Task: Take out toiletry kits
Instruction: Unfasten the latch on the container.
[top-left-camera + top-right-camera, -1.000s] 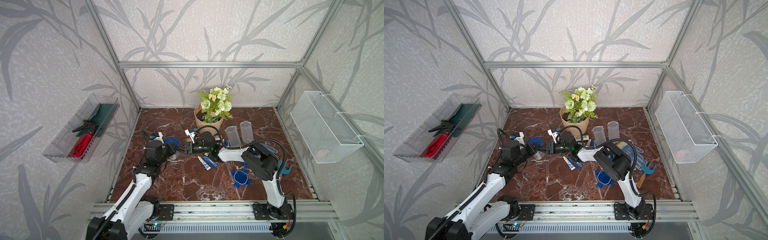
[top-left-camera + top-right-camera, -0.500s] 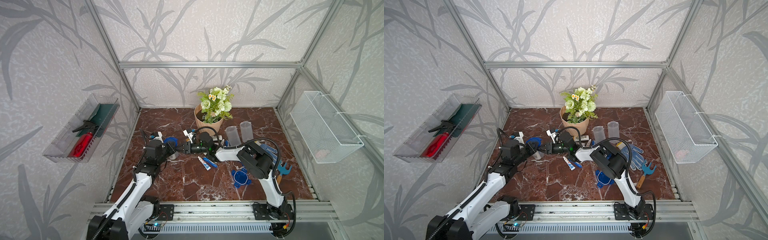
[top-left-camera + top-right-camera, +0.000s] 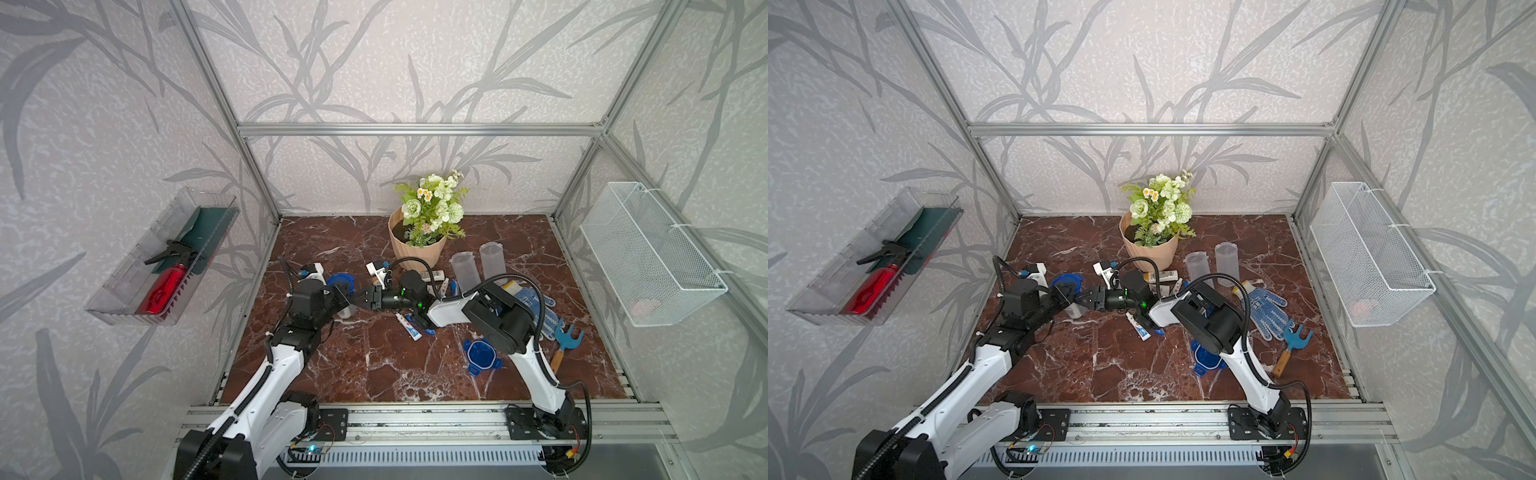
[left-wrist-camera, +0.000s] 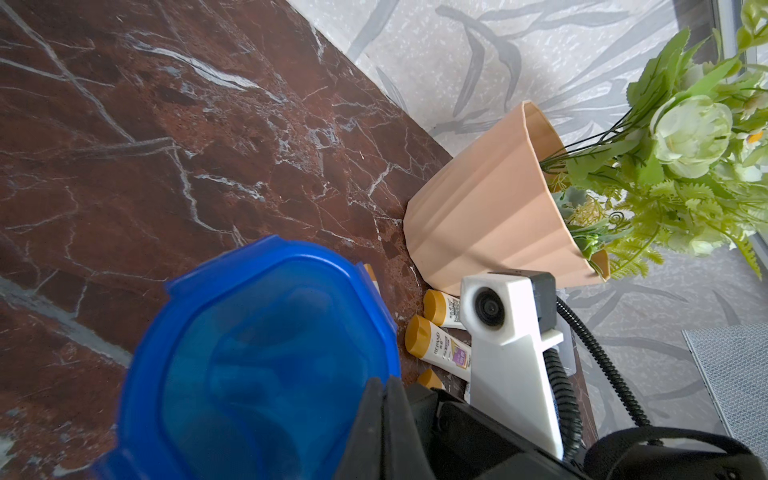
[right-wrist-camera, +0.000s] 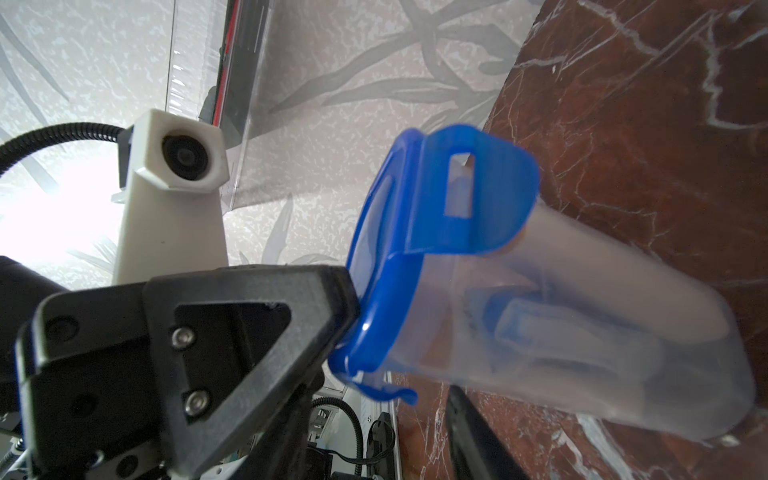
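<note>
Two grippers are seen tip to tip left of the middle of the surface [image 3: 374,374]. The left gripper [image 4: 380,388] is clamped shut on the rim of the blue lid [image 4: 257,353] of a clear jar [image 5: 582,332], which is held tilted. The lid sits on the jar's mouth, and blurred blue items are visible through its wall. The right gripper [image 3: 360,299] is pointed at the jar with its jaws apart; whether the jar is touched cannot be told. Outside the jar, yellow-capped mini bottles [image 4: 440,347] are laid at the foot of the flowerpot [image 3: 417,253], toward the back edge. A toothpaste tube [image 3: 409,329] is laid nearer the middle, just beside the right arm.
</note>
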Controlling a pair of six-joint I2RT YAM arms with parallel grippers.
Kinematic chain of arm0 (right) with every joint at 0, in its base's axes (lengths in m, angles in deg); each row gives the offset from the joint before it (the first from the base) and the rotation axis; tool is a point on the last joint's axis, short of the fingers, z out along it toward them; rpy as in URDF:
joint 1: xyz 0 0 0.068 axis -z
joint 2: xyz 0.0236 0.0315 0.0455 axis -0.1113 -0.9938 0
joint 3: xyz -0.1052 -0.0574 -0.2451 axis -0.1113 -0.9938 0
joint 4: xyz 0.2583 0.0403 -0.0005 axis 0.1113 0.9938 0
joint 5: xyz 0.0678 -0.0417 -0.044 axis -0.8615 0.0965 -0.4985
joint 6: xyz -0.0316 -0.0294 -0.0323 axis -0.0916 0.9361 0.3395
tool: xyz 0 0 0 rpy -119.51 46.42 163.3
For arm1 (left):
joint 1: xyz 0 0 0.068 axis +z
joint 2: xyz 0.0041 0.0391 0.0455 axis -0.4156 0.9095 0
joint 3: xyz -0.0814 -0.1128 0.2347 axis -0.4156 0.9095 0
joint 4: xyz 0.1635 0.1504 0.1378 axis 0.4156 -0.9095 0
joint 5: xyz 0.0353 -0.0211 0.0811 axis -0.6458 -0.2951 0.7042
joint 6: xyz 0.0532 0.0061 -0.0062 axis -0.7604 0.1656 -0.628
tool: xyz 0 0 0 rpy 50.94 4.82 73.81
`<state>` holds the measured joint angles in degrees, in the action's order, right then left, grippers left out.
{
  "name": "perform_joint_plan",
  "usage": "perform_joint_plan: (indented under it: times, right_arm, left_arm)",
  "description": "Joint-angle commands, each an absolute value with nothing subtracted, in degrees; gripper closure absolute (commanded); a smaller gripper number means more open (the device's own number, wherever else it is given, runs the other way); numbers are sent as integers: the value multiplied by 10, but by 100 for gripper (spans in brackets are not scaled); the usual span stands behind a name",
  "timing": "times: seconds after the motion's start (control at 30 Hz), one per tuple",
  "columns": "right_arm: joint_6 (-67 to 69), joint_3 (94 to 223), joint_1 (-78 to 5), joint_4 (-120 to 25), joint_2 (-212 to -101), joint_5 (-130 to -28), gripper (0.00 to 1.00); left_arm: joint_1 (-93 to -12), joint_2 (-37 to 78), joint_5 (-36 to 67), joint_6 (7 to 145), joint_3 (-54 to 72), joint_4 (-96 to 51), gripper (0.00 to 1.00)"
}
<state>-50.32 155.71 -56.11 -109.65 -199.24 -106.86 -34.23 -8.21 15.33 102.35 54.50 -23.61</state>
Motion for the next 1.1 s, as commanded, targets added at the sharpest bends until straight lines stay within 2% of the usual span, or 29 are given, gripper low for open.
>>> perform_joint_plan:
  times: [0.0, 0.17, 0.67, 1.07]
  right_arm:
    - [-527, 1572, -564, -1223, -1991, -1048, 49]
    - [-515, 1568, -564, -1239, -1973, -1055, 51]
    - [-506, 1561, -565, -1267, -1954, -1073, 65]
    - [-489, 1552, -567, -1267, -1923, -1082, 68]
  left_arm:
    - [-344, -34, 152, 1031, 606, -437, 100]
    - [-344, -22, 146, 1034, 611, -425, 100]
    - [-339, -29, 149, 1036, 622, -427, 100]
    - [-319, -43, 149, 1027, 638, -436, 100]
